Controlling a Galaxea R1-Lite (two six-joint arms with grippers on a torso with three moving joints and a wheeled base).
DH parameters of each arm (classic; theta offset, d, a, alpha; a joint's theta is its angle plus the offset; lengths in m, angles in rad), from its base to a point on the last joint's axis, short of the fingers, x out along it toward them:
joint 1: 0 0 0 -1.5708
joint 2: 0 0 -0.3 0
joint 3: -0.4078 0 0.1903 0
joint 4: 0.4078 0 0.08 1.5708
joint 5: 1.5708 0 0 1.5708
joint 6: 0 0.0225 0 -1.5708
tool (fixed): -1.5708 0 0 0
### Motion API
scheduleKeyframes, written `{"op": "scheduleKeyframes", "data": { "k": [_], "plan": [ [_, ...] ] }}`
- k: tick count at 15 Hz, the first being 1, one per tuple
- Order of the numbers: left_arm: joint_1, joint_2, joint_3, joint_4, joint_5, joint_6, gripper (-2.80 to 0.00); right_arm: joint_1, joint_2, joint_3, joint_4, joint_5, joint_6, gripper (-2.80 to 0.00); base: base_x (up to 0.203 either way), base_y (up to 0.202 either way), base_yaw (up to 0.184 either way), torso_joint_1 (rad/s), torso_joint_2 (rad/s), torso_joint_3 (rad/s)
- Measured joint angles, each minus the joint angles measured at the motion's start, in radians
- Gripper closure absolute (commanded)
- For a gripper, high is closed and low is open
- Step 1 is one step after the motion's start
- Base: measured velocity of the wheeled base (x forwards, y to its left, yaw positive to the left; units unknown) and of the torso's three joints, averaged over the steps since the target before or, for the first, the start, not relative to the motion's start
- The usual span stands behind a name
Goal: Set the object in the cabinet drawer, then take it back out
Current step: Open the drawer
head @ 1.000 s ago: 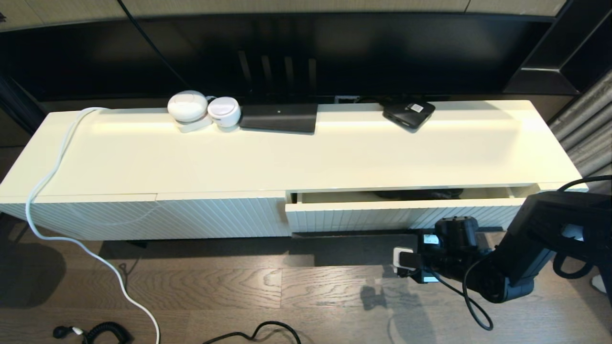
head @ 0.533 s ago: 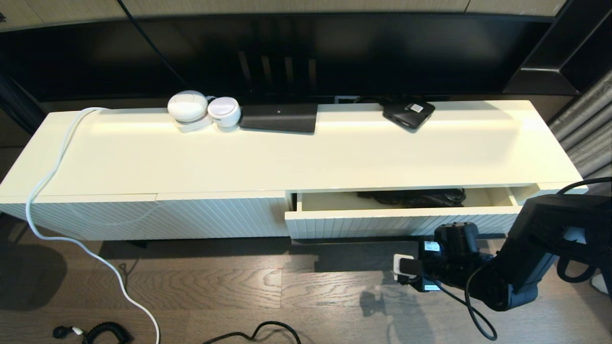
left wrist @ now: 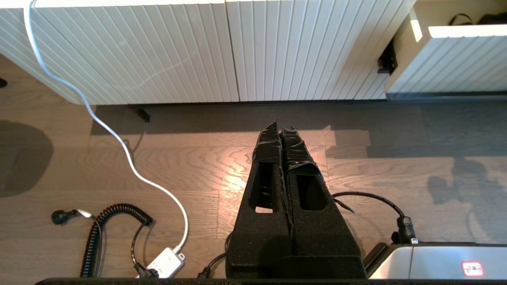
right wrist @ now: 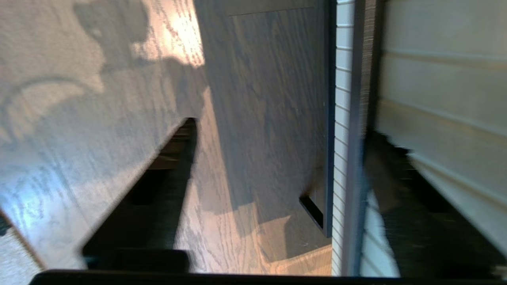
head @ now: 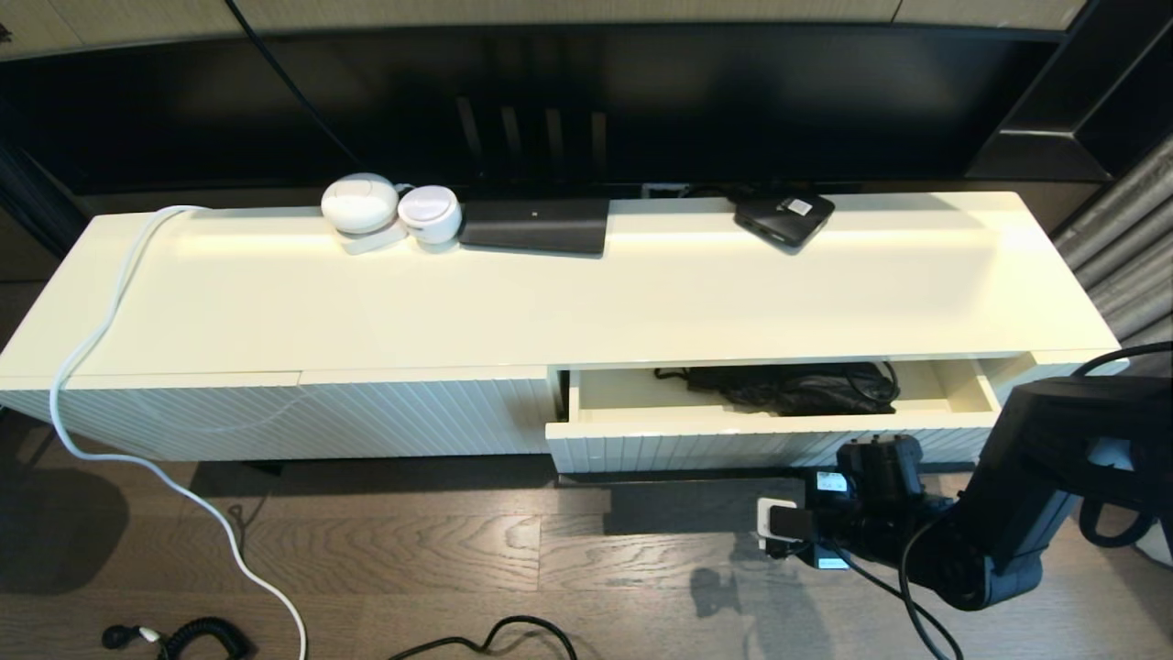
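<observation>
The cabinet drawer (head: 696, 448), white with a vertically ribbed front, stands partly pulled out of the cabinet's right half; it also shows as the drawer (left wrist: 455, 59). A black bundle with cords (head: 797, 387), apparently the object, lies on its cream floor. My right gripper (head: 878, 456) is low against the drawer front. In the right wrist view the right gripper (right wrist: 281, 128) is open, with the thin bar handle (right wrist: 357, 118) between its fingers, close to one of them. My left gripper (left wrist: 280, 128) hangs shut and empty over the floor, left of the drawer.
The cabinet top (head: 596, 302) carries two white round devices (head: 389, 209), a black flat box (head: 534, 225) and a small black box (head: 783, 218) along its back. A white cable (head: 101, 367) runs down to the wooden floor (head: 458, 550), where black cords (head: 183, 634) lie.
The drawer has slid further out toward me, showing more of the black bundle inside. My right arm has drawn back with it. The left arm has not moved.
</observation>
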Motion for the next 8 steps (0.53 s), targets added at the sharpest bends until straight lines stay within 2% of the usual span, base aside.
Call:
{"op": "scheduleKeyframes", "data": {
  "k": [8],
  "plan": [
    [0.0,0.0,0.0,0.0,0.0,0.0,0.0,0.001,-0.2,0.084,0.042,-0.001,0.002,0.0,0.0,0.0,0.0,0.0,0.0,0.0]
  ]
}}
